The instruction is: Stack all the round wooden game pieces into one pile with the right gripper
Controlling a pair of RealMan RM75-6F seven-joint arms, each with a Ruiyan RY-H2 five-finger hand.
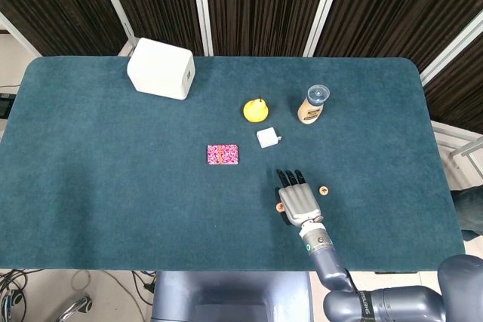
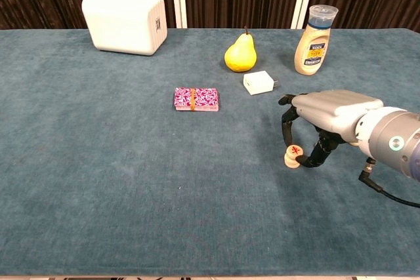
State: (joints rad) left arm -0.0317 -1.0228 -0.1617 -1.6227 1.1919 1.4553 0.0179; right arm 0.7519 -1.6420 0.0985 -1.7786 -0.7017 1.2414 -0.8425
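A: From the head view, our right hand (image 1: pixel 300 200) covers the pile; one wooden piece (image 1: pixel 324 190) lies loose just beside it on the worktop (image 1: pixel 113 156).

B: Chest view: fingers (image 2: pixel 287 122) clamp a piece onto the pile (image 2: pixel 292 157). We judge two remain.

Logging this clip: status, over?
Right hand pinching top game piece onto the pile. Two other pieces lie apart. Left hand not in view. Nothing blocking.

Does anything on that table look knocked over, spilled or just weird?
Nothing stands out. The bottle and pear stand upright, nothing has spilled, and the right hand sets one wooden piece squarely on another.
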